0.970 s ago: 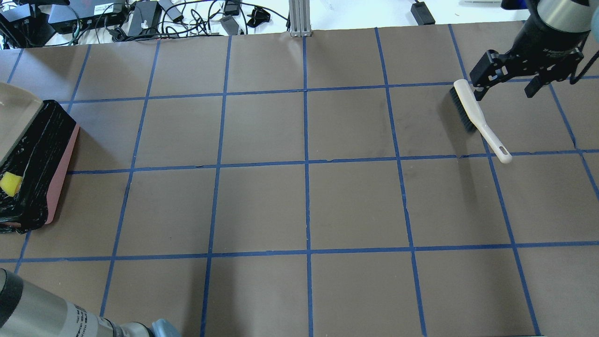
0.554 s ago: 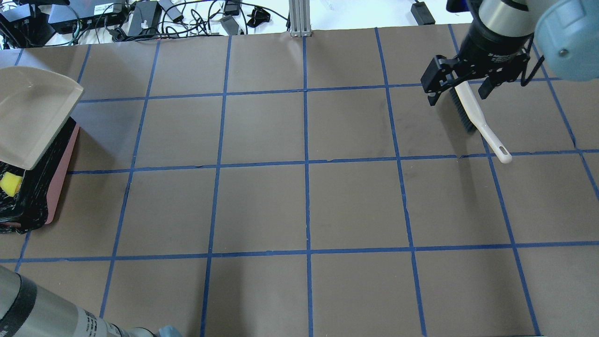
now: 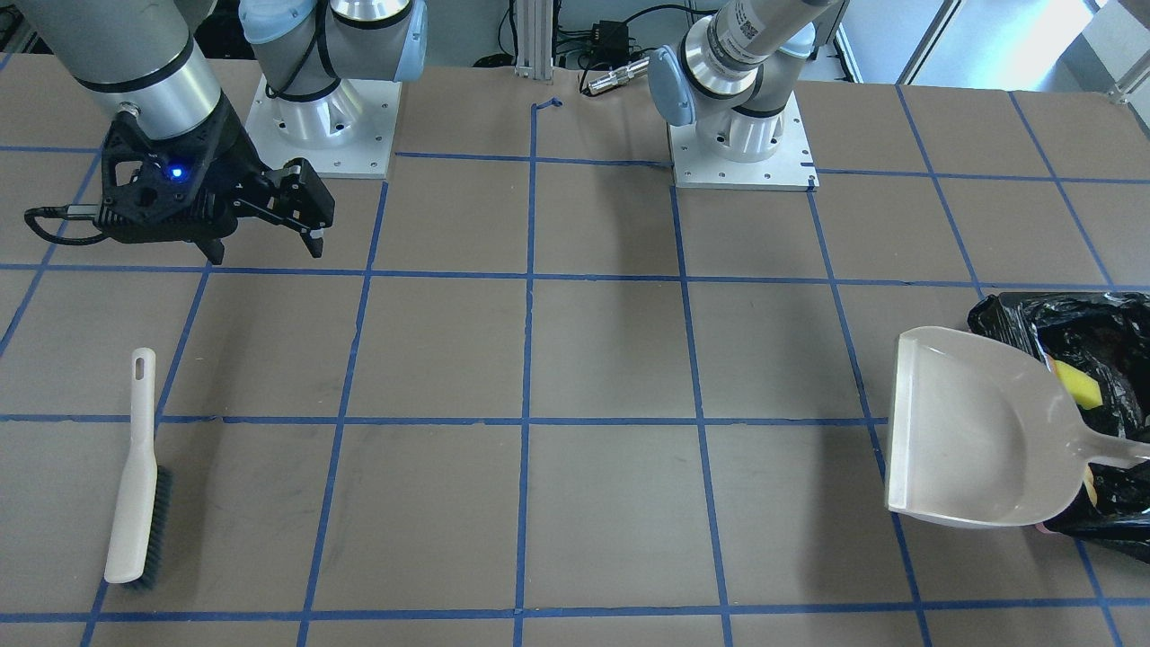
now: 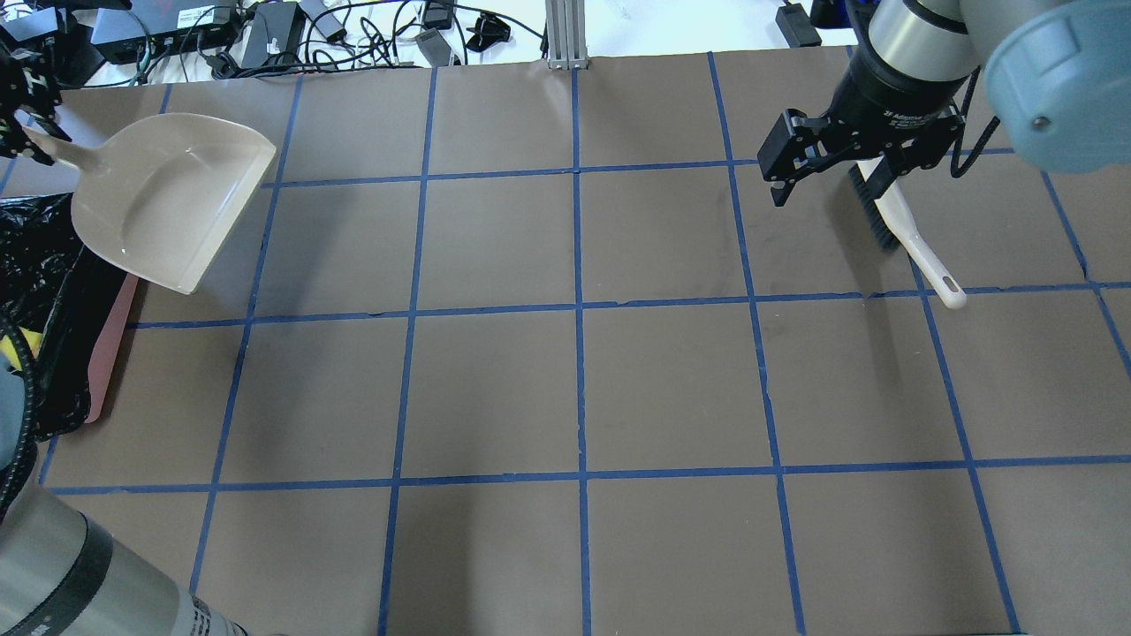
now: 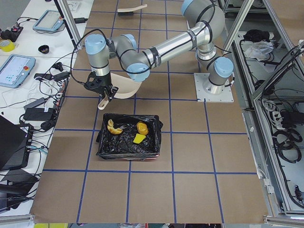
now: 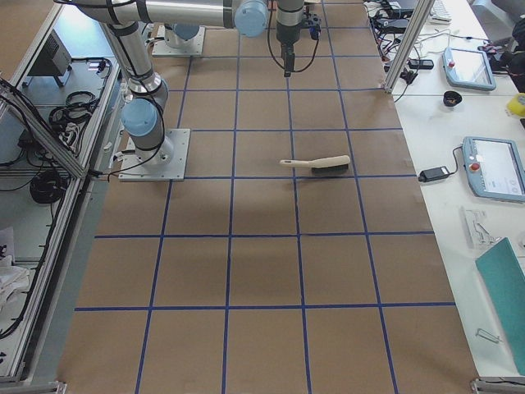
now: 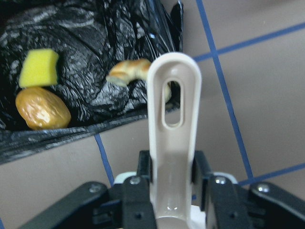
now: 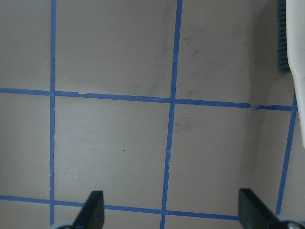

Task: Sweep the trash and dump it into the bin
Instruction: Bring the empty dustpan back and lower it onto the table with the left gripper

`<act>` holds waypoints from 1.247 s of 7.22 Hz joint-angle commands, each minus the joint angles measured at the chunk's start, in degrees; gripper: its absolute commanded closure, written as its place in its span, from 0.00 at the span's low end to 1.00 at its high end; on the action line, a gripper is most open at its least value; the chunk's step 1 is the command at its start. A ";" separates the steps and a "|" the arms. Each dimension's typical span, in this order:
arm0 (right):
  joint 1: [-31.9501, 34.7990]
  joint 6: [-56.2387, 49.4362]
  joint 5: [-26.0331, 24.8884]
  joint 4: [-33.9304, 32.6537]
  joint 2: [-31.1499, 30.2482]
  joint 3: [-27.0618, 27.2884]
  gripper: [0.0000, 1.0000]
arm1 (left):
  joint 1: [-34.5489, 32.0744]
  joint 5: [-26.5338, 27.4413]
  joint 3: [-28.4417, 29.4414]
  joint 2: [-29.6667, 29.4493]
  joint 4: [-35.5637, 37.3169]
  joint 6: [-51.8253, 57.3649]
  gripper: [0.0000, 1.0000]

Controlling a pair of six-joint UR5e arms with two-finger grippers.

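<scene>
**Front-facing view.** My right gripper hangs with its jaws wide and empty, well apart from the beige dark-bristled brush that lies flat on the brown table with its blue tape grid. The beige plastic dustpan looks empty. It is just beside the pink rectangular bin with its crinkled black liner, and its handle crosses the liner's rim.

**Overhead view.** That gripper overlaps the brush's bristle end.

**Left-side view.** The pale cream crescent, glossy amber lump and flat yellow wedge all lie inside the bin (so I judge the dumping done).

**Right-side view.** The brush lies alone on the table.

**Left wrist view.** My left gripper is clamped on the dustpan's handle, partway along.

**Right wrist view.** The fingertips are spread, with nothing between them.

**Hazards, as I judge them.**
- Gripped partway along, the handle could pivot.
- Lowering the pan carelessly could snag the liner, drag the bin and tip the scraps out.
- A blind descent on the right could knock the brush.
</scene>
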 commanded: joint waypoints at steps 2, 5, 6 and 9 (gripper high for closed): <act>0.03 0.40 -1.06 -0.03 -1.94 4.34 0.00 | -4.74 0.59 1.77 -5.68 0.82 -9.11 1.00; 0.29 -0.13 -5.72 0.23 -1.60 2.95 0.00 | -10.72 4.47 4.51 -10.97 0.73 -19.74 1.00; 1.34 -0.13 -5.98 2.67 -1.08 1.73 0.00 | -11.86 4.38 5.20 -12.19 0.73 -23.00 1.00; 2.66 0.13 -5.46 2.52 1.47 -1.17 0.00 | -14.33 4.20 6.62 -13.17 0.73 -34.32 1.00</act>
